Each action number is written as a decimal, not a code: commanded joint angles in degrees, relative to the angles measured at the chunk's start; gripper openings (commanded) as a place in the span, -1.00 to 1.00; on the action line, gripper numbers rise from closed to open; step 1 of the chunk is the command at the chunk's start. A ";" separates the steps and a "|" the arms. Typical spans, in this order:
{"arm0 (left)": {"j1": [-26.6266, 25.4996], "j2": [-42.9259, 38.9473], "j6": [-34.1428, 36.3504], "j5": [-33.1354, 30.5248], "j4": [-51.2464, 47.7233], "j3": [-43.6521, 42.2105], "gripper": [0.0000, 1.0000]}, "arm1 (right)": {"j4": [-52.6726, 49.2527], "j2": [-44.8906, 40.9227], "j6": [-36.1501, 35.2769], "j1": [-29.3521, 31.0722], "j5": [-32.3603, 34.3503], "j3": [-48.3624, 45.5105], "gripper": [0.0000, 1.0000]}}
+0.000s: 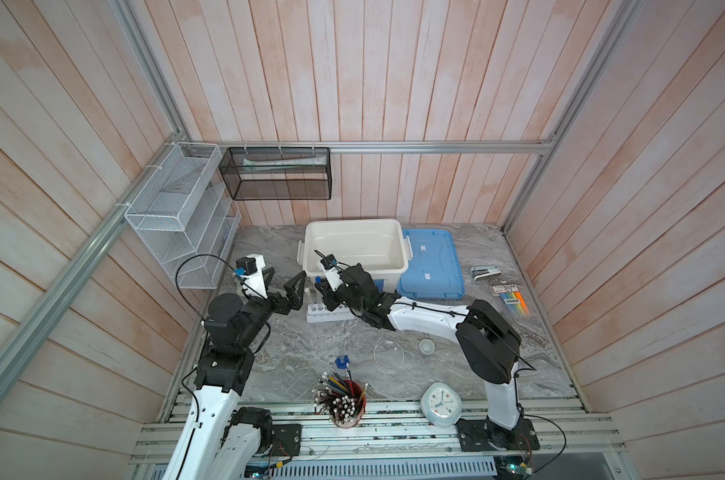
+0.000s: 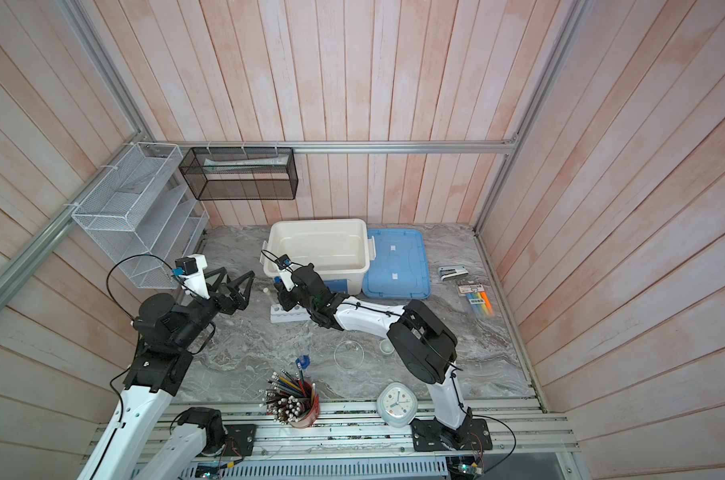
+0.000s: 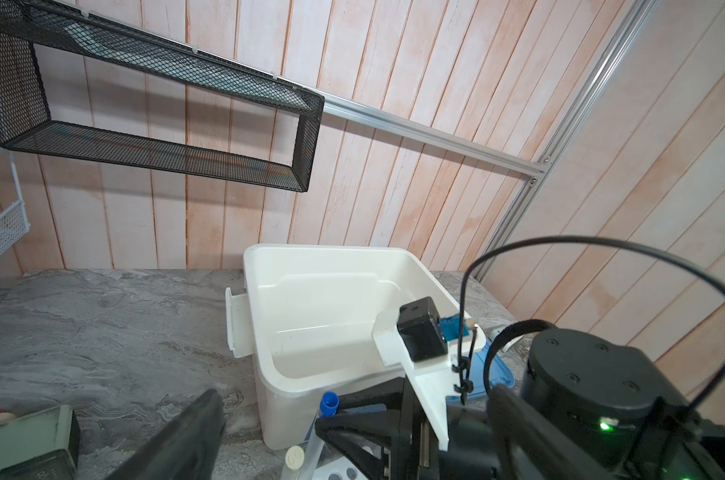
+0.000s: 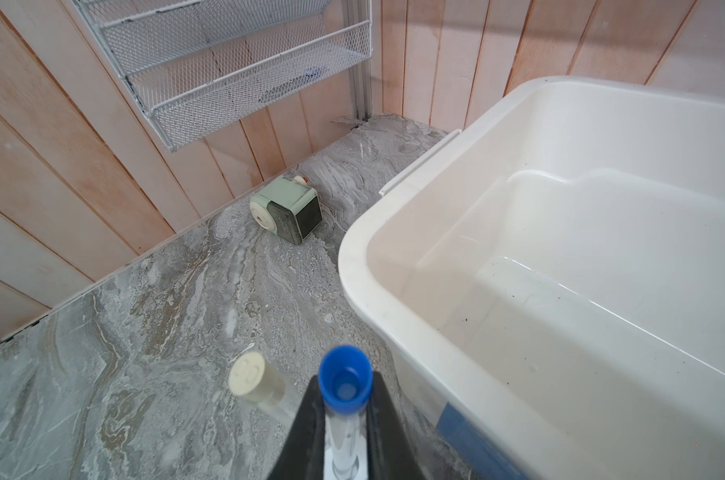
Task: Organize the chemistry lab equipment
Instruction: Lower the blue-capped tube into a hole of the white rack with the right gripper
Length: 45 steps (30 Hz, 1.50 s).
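Observation:
The white six-hole rack lies in front of the white bin. My right gripper is shut on a clear tube with a blue cap, which stands upright with its lower end at the rack. A white-capped tube stands in the rack beside it. My left gripper hangs wide open just left of the rack, holding nothing. The flat round dish, the tiny cup and the blue-topped bottle stand on the table nearer the front.
The white bin sits open at the back with its blue lid to its right. A green pencil sharpener stands by the left wall. A red pencil cup and a clock stand at the front edge, a stapler and highlighters at the right.

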 commanded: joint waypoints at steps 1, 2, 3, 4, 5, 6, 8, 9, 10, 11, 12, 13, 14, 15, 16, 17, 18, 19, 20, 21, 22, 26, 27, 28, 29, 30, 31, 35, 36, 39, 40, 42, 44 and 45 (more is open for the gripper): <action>0.39 -0.43 -0.46 1.01 1.05 -1.05 1.00 | 0.05 1.73 -0.84 0.35 1.28 -0.22 -0.78; 0.42 -0.55 -0.54 0.95 0.99 -0.96 1.00 | 0.09 1.70 -0.95 0.43 1.52 -0.34 -0.78; 0.44 -0.61 -0.51 0.90 0.96 -1.05 1.00 | 0.09 1.75 -0.98 0.44 1.71 -0.52 -0.78; 0.42 -0.65 -0.53 0.83 0.92 -0.99 1.00 | 0.09 1.72 -0.93 0.51 1.93 -0.68 -0.78; 0.40 -0.67 -0.51 0.83 0.92 -0.95 0.99 | 0.26 1.66 -0.89 0.52 2.26 -0.99 -0.78; 0.41 -0.72 -0.56 0.84 0.95 -1.03 1.00 | 0.51 1.61 -0.81 0.52 2.36 -1.34 -0.78; 0.44 -0.65 -0.59 0.92 0.96 -1.00 1.00 | 0.71 1.62 -0.63 0.52 2.61 -1.74 -0.78; 0.38 -0.70 -0.59 0.98 0.94 -1.03 0.99 | 0.86 1.66 -0.50 0.52 2.58 -1.97 -0.78; 0.42 -0.67 -0.58 1.01 0.94 -1.12 1.00 | 0.88 1.68 -0.37 0.52 2.73 -2.01 -0.78; 0.48 -0.73 -0.58 1.01 0.92 -1.10 1.00 | 0.97 1.69 -0.33 0.60 2.67 -2.15 -0.78; 0.53 -0.79 -0.53 1.05 0.96 -1.12 1.00 | 1.10 1.78 -0.23 0.61 2.81 -2.26 -0.78; 0.53 -0.80 -0.59 1.01 0.97 -1.10 1.00 | 1.23 1.78 -0.19 0.61 2.95 -2.40 -0.77; 0.51 -0.83 -0.54 1.01 0.88 -1.08 1.00 | 1.24 1.92 -0.14 0.70 3.09 -2.50 -0.77; 0.53 -0.82 -0.61 1.01 0.88 -1.03 0.99 | 1.15 1.87 -0.10 0.74 3.19 -2.55 -0.77; 0.53 -0.85 -0.54 0.93 0.88 -1.13 1.00 | 1.14 1.86 -0.10 0.79 3.28 -2.67 -0.76; 0.53 -0.95 -0.62 0.92 0.87 -1.10 1.00 | 1.19 1.93 -0.10 0.86 3.33 -2.85 -0.75; 0.52 -0.99 -0.59 0.92 0.88 -1.15 1.00 | 1.15 1.94 -0.05 0.92 3.42 -2.91 -0.75; 0.53 -1.09 -0.65 0.93 0.89 -1.08 1.00 | 1.07 1.88 -0.01 0.96 3.52 -3.04 -0.74; 0.53 -1.09 -0.69 0.98 0.86 -1.09 1.00 | 1.06 1.92 -0.03 1.05 3.52 -3.04 -0.74; 0.53 -1.03 -0.63 1.01 0.88 -1.15 1.00 | 1.06 1.98 -0.10 1.13 3.58 -3.01 -0.74; 0.53 -1.12 -0.65 0.97 0.89 -1.19 1.00 | 0.99 1.94 -0.10 1.22 3.70 -3.06 -0.74; 0.53 -1.24 -0.67 0.98 0.79 -1.19 1.00 | 0.93 2.13 -0.31 1.49 4.06 -2.90 -0.70; 0.53 -1.30 -0.70 0.97 0.79 -1.19 1.00 | 0.93 2.12 -0.35 1.49 4.00 -2.91 -0.68; 0.53 -1.44 -0.63 0.96 0.79 -1.17 1.00 | 0.88 2.14 -0.40 1.58 3.99 -2.89 -0.66; 0.52 -1.40 -0.62 1.01 0.79 -1.18 1.00 | 0.80 2.20 -0.53 1.58 3.92 -2.78 -0.65; 0.53 -1.37 -0.67 1.01 0.79 -1.22 1.00 | 0.64 2.21 -0.62 1.66 3.98 -2.70 -0.65; 0.53 -1.42 -0.63 1.06 0.83 -1.18 1.00 | 0.55 2.13 -0.75 1.67 4.00 -2.51 -0.62; 0.53 -1.38 -0.69 1.10 0.88 -1.18 1.00 | 0.18 1.52 -1.22 1.76 4.23 -2.66 -0.46; 0.52 -1.44 -0.69 1.04 0.88 -1.22 1.00 | -0.03 1.42 -1.28 1.82 4.25 -2.68 -0.41; 0.53 -1.46 -0.62 1.10 0.96 -1.15 1.00 | -0.67 0.65 -1.50 1.82 4.49 -2.47 -0.28; 0.57 -1.41 -0.64 1.17 0.96 -1.16 1.00 | -0.93 0.17 -1.59 1.83 4.56 -2.26 -0.25; 0.54 -1.44 -0.62 1.18 1.05 -1.11 1.00 | -1.63 -0.87 -1.89 1.78 4.55 -1.98 -0.23; 0.62 -1.34 -0.63 1.33 1.09 -1.04 1.00 | -2.40 -2.35 -2.56 1.75 4.98 -1.81 -0.20; 0.62 -1.27 -0.70 1.35 1.14 -0.98 1.00 | -2.81 -3.10 -2.93 1.75 5.39 -1.88 -0.20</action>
